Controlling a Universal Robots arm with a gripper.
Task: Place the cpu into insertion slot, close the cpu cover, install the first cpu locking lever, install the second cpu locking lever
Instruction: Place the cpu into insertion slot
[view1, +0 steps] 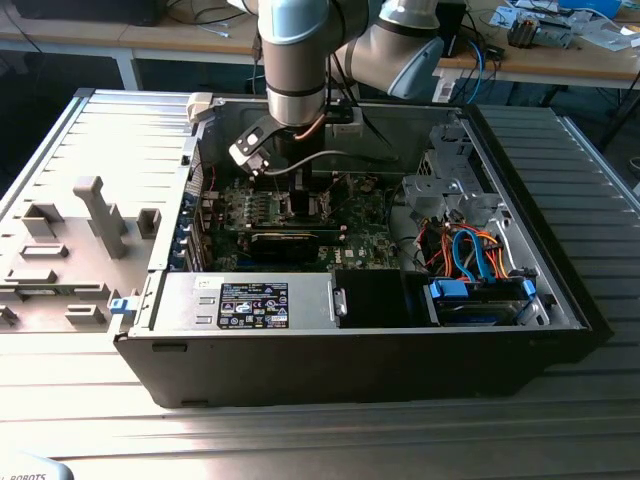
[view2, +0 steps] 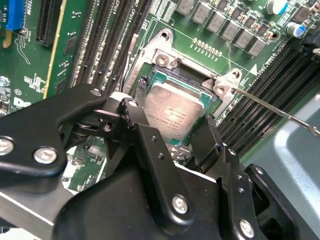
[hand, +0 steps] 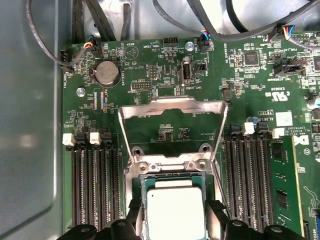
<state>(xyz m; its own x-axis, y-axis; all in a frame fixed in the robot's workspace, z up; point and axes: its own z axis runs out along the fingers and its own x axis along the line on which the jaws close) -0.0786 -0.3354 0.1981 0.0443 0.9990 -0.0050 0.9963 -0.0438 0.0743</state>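
The gripper (hand: 175, 207) is down inside the open computer case (view1: 300, 372), part open around the cpu (hand: 176, 216): in both wrist views its black fingers (view2: 131, 111) stand on two opposite sides of the chip, not yet gripping it. The cpu lies flat within the insertion slot (hand: 172, 162), its dull silver top facing up and its green edge just inside the socket's metal rim. Just beyond it the cpu cover (hand: 172, 105) stands swung up on its hinge, so you can see the green board (hand: 165, 65) straight through its cut-out centre. In the second wrist view a thin wire lever (view2: 280, 111) sticks out from one corner of the socket, unlatched. Rows of black memory slots (hand: 95, 180) run along both sides, and a round coin battery (hand: 106, 73) sits further off. From the exterior view, the arm (view1: 295, 60) reaches straight down into the case.
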